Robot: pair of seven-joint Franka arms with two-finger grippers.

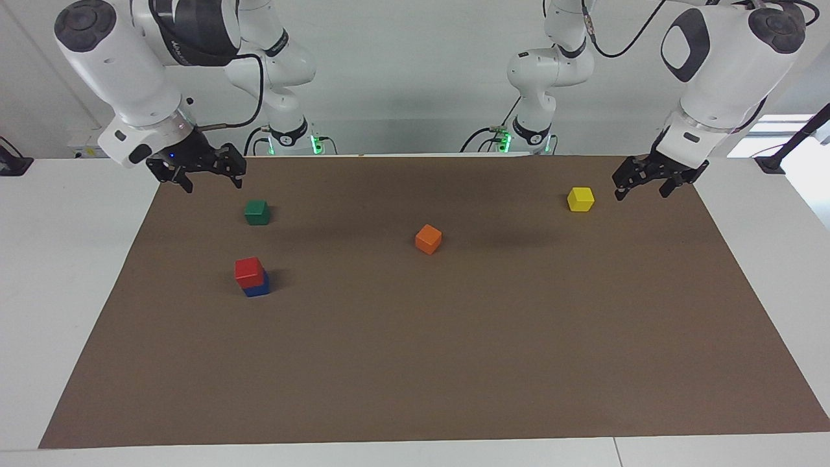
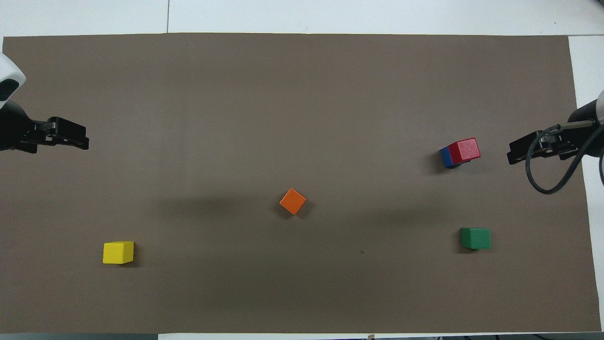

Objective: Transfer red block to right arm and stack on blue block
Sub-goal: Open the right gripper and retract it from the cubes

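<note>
The red block [image 1: 249, 271] [image 2: 465, 149] sits on top of the blue block [image 1: 258, 287] [image 2: 446, 157], slightly offset, toward the right arm's end of the brown mat. My right gripper [image 1: 213, 181] [image 2: 512, 156] is open and empty, raised over the mat's edge at its own end, apart from the stack. My left gripper [image 1: 643, 191] [image 2: 85, 139] is open and empty, raised over the mat's edge at the left arm's end, well apart from the yellow cube.
A green cube [image 1: 257, 212] [image 2: 475, 238] lies nearer to the robots than the stack. An orange cube [image 1: 428, 239] [image 2: 292, 201] lies mid-mat. A yellow cube [image 1: 580, 199] [image 2: 118, 252] lies toward the left arm's end. The brown mat [image 1: 454, 363] covers the white table.
</note>
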